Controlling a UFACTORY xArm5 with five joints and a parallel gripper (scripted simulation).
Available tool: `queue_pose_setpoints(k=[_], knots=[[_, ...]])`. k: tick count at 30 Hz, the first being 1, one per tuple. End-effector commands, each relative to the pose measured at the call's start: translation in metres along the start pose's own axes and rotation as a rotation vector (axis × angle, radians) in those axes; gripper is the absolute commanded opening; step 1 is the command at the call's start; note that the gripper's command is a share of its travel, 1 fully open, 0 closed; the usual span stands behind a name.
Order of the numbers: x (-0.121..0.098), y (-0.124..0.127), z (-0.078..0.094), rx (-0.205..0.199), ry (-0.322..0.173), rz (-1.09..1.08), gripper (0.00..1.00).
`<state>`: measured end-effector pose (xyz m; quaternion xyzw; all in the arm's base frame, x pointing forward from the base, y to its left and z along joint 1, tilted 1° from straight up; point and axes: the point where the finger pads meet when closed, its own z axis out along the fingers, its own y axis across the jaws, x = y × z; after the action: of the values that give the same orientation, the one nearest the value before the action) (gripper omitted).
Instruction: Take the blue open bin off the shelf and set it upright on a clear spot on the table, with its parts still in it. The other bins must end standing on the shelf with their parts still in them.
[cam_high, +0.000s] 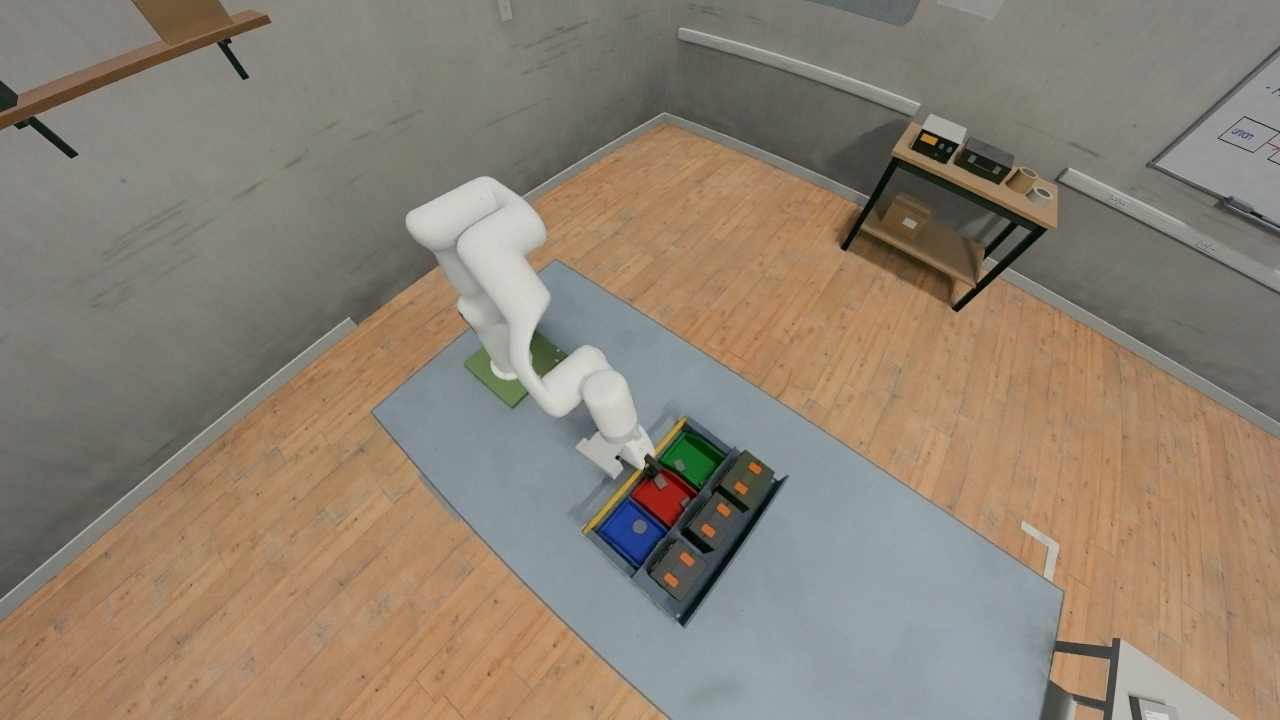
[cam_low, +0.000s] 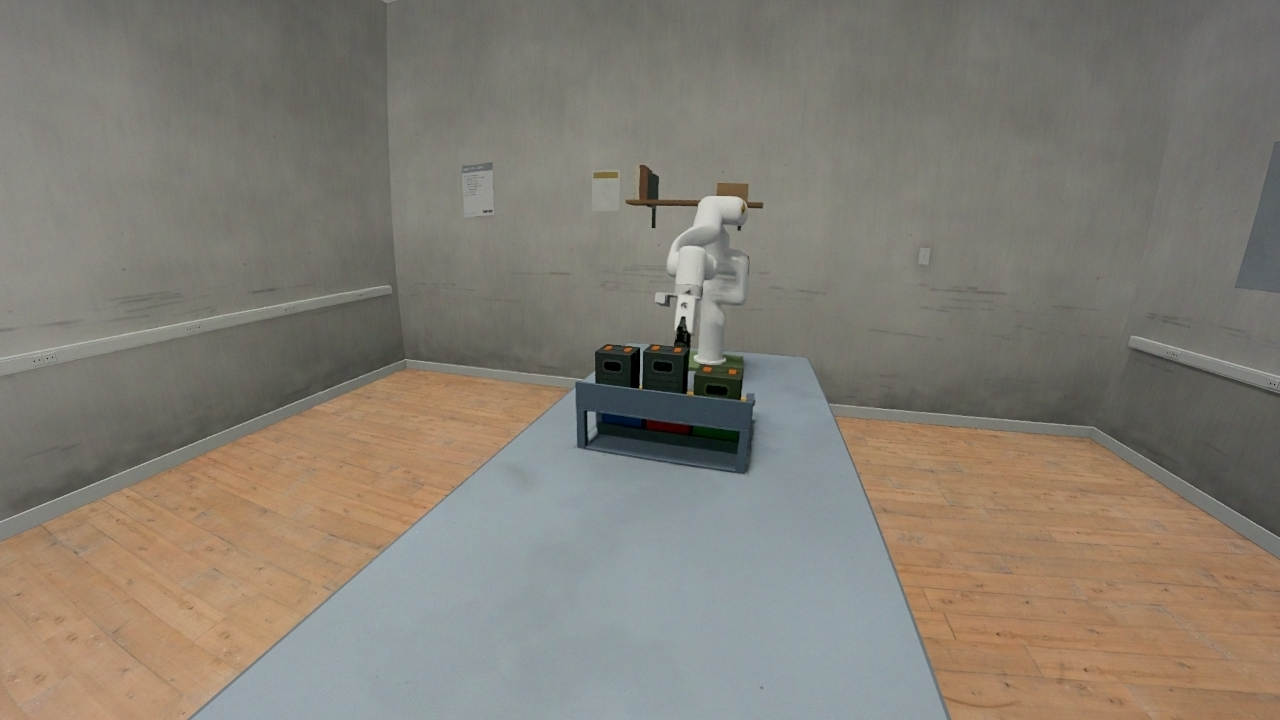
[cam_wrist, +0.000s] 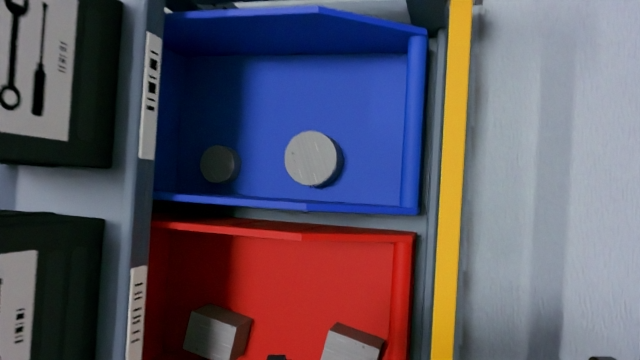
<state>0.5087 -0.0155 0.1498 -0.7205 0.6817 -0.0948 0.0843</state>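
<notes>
The blue open bin (cam_high: 631, 530) (cam_low: 622, 420) (cam_wrist: 300, 90) stands at the end of the low row of the grey shelf (cam_high: 735, 548) (cam_low: 662, 401) (cam_wrist: 127, 195). It holds a grey round part (cam_wrist: 313, 158) and a smaller dark round part (cam_wrist: 220, 164). The red bin (cam_high: 664, 497) (cam_wrist: 300, 285) with two grey blocks stands beside it, then the green bin (cam_high: 691, 456). My gripper (cam_high: 651, 467) (cam_low: 682, 335) is open and empty. It hangs just above the red bin's edge near the green bin, one bin away from the blue one.
Three dark closed boxes (cam_high: 714, 522) (cam_low: 664, 367) stand on the shelf's upper row behind the bins. A yellow lip (cam_high: 610, 504) (cam_wrist: 452, 175) runs along the shelf's front. The grey table (cam_high: 805, 582) (cam_low: 581, 582) spreads around the shelf. The arm's green base plate (cam_high: 501, 383) lies behind it.
</notes>
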Motion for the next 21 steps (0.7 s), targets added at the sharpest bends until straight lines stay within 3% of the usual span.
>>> queue_pose_setpoints(k=[1, 21], knots=[[-0.0087, -0.0022, 0.0053, -0.051, 0.111, 0.011, 1.00], [-0.0107, -0.0021, 0.0068, -0.228, -0.008, 0.046, 1.00]])
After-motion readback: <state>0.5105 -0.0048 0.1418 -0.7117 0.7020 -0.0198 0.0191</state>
